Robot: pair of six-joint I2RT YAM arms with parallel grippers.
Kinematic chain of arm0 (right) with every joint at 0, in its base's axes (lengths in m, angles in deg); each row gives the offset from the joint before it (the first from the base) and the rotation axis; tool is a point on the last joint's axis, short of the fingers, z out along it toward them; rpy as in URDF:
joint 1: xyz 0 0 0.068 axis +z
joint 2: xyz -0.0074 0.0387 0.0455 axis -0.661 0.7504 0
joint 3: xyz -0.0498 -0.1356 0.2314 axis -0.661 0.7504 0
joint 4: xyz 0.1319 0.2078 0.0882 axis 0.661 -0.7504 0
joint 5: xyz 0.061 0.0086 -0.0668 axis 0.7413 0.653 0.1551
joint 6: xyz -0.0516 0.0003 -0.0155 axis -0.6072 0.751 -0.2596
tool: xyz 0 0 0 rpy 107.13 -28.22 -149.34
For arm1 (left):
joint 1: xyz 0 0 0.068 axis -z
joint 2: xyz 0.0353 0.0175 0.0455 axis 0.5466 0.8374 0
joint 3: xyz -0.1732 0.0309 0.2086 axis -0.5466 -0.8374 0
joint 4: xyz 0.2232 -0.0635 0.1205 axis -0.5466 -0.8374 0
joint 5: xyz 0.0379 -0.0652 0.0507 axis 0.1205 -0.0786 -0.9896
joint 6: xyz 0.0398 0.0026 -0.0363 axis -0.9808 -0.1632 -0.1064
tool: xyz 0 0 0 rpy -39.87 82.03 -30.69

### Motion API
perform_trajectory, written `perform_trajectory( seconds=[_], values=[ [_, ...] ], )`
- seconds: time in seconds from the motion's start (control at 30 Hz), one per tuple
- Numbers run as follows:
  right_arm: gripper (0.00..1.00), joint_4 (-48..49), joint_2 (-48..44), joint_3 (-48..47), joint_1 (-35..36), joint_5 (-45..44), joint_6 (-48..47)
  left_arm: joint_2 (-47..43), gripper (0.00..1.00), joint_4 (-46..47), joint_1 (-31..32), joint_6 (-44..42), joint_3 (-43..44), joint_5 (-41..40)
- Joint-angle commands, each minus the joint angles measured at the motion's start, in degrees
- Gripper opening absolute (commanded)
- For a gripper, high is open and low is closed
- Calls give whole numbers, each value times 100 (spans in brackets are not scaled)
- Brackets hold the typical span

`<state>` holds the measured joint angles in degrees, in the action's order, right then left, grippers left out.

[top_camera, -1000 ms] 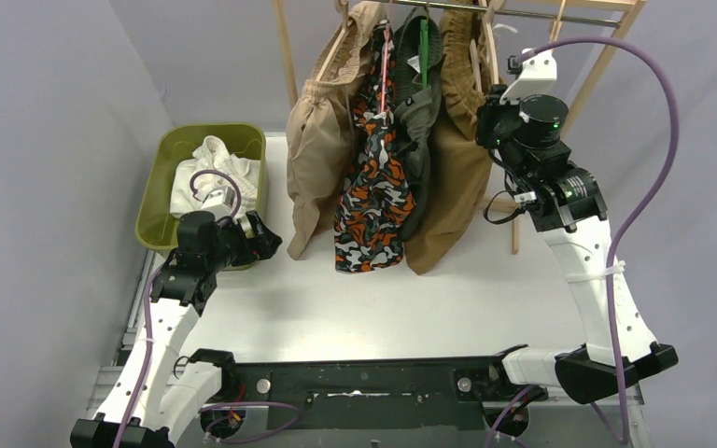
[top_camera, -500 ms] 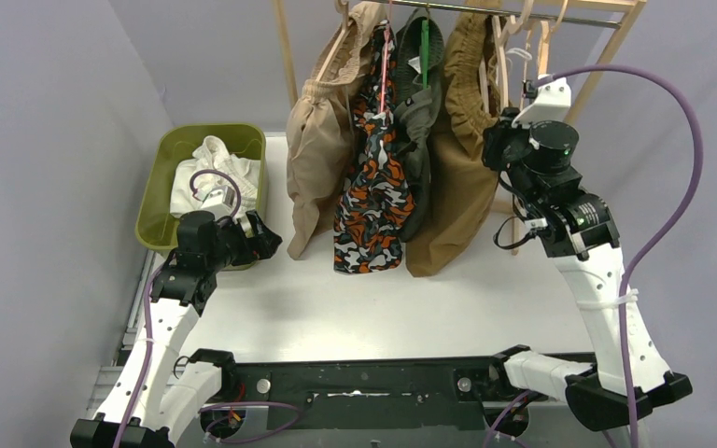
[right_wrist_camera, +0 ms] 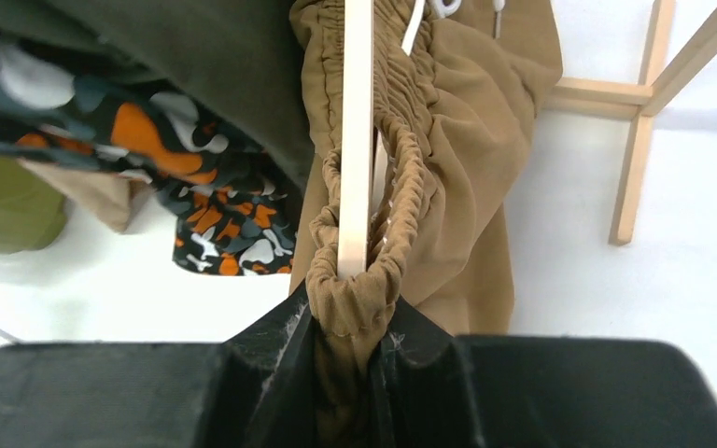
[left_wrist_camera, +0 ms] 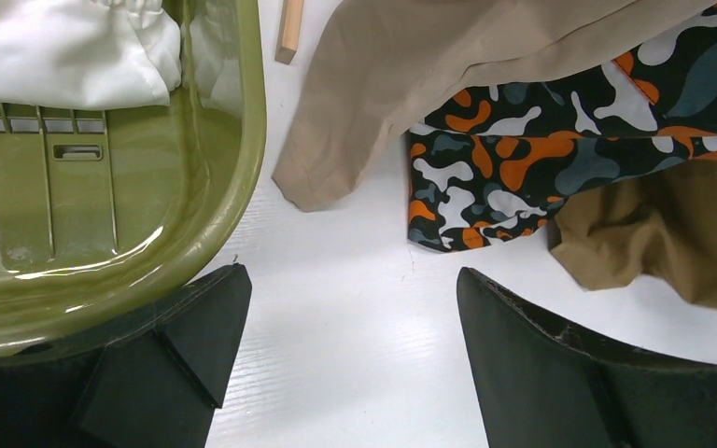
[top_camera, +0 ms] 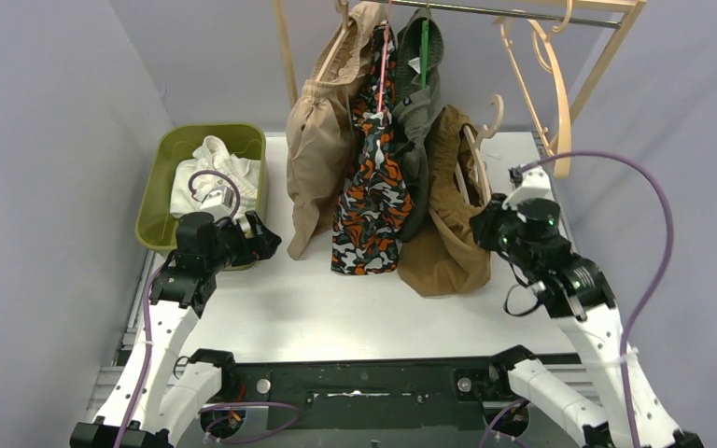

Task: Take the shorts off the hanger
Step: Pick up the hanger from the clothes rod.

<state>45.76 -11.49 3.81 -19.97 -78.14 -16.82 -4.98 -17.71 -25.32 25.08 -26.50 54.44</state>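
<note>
Here, at the bottom of the top view, the black base bar (top_camera: 364, 378) lies along the near edge of the white table (top_camera: 336, 308), and a wide strip of open white surface runs just behind it. At the lower left, the left gripper (left_wrist_camera: 352, 275) hovers over the table with its fingers wide apart, just beside the rim of the green basket (top_camera: 149, 219). At the right, the right gripper (right_wrist_camera: 350, 313) is clamped on the gathered waist of the brown shorts (top_camera: 443, 252). These sit on a wooden hanger (top_camera: 474, 168) whose hook is below the rail (top_camera: 523, 13), not on it, and their lower cloth is heaped on the table. Further up, the camouflage shorts (top_camera: 369, 201), the dark olive shorts (top_camera: 417, 121) and the beige shorts (top_camera: 313, 159) hang from the rail. The white shorts (top_camera: 210, 168) lie in the basket. Pale hangers (top_camera: 546, 84) hang at the upper right. Grey walls (top_camera: 47, 140) close the left, far and right sides.
</note>
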Motion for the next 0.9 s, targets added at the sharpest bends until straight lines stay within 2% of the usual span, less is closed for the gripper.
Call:
perform_trajectory(
  seconds=[0.0, 0.4, 0.67, 0.87],
  values=[
    [0, 217, -852, 182, -12, 513, 382, -85, 82, 216, 23, -62, 41, -22],
    [0, -1299, -1801, 717, -11, 1299, 828, -115, 82, 70, 18, -97, 136, -158],
    [0, -2484, -1911, -52, -12, 1510, 751, -99, 82, -144, 18, 78, 443, 211],
    [0, -3205, -2036, -420, -18, 2400, 413, -56, 82, -260, 16, 155, 765, 570]
  ],
)
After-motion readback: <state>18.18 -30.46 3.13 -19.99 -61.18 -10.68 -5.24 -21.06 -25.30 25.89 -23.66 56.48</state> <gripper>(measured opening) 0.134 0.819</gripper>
